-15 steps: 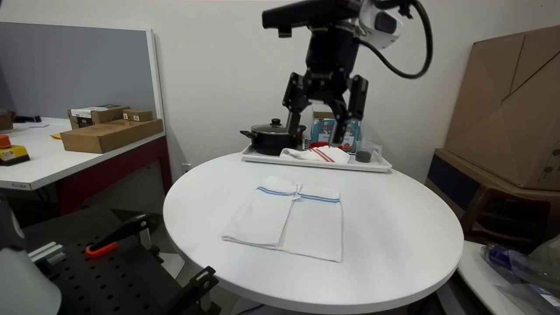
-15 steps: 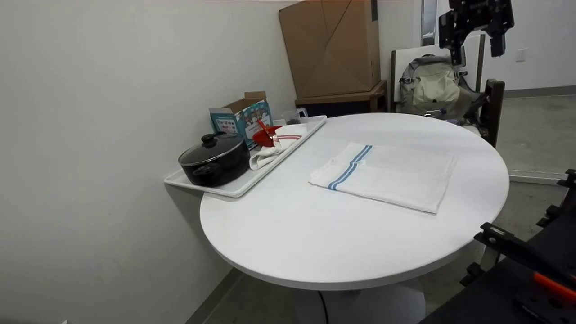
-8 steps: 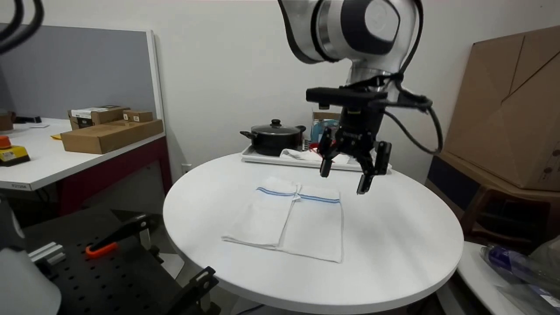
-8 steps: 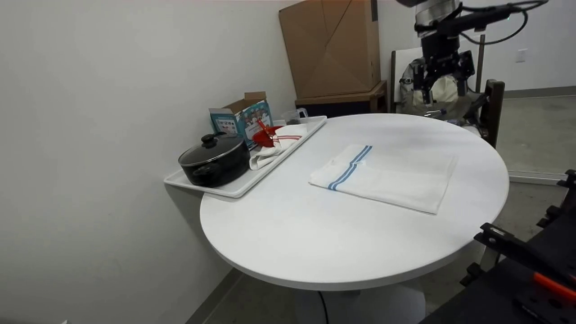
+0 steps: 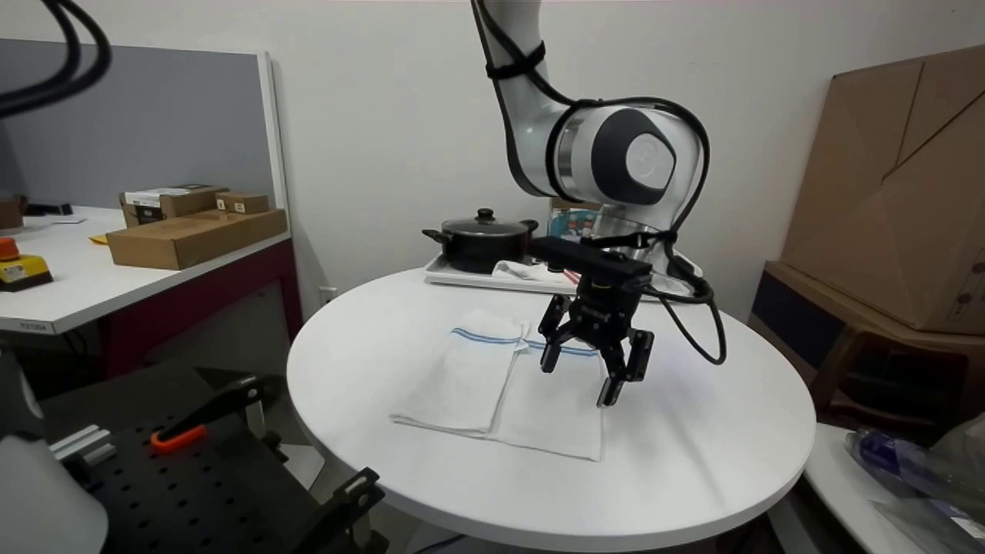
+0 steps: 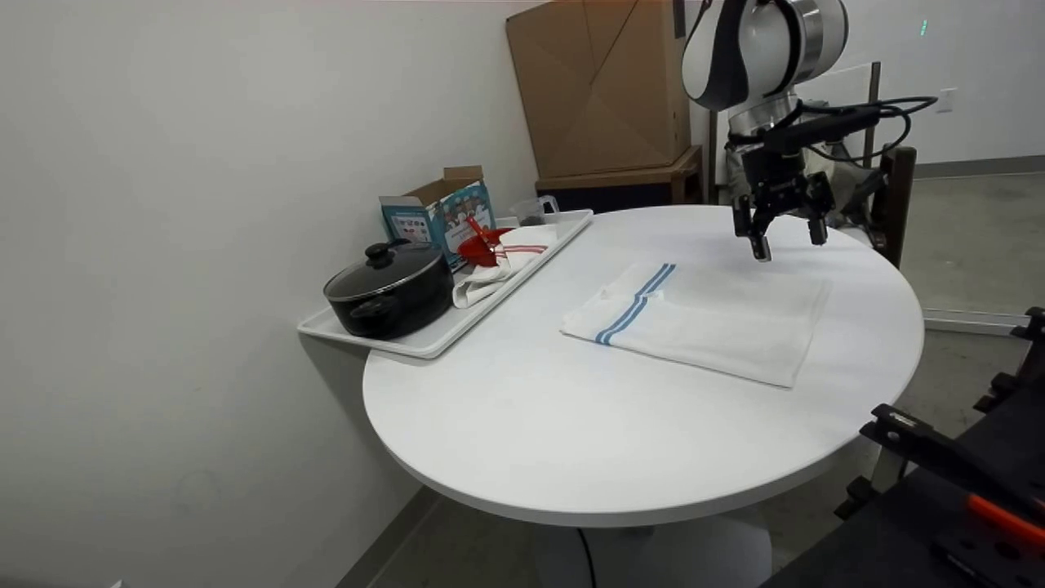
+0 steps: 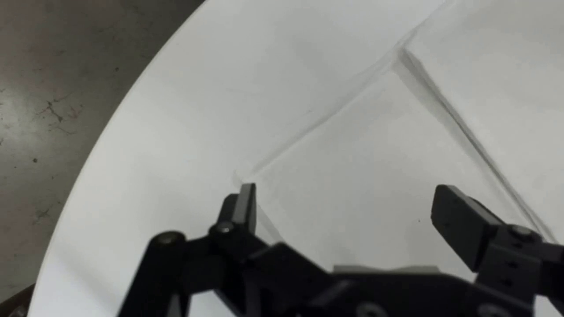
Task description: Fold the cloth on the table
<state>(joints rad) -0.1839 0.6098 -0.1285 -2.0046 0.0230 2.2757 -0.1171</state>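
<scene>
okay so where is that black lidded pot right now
In both exterior views, the black pot stands at the left end of the white tray, just left of the red-striped towel; the wrist view does not show it.

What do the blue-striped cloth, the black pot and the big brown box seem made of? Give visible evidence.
Cloth: matte fabric, perhaps cotton; it lies in thin, soft folds.
Pot: probably coated metal, from its smooth sheen; the shiny, pale-rimmed lid may be glass.
Box: probably cardboard, from its dull brown, creased panels.
</scene>
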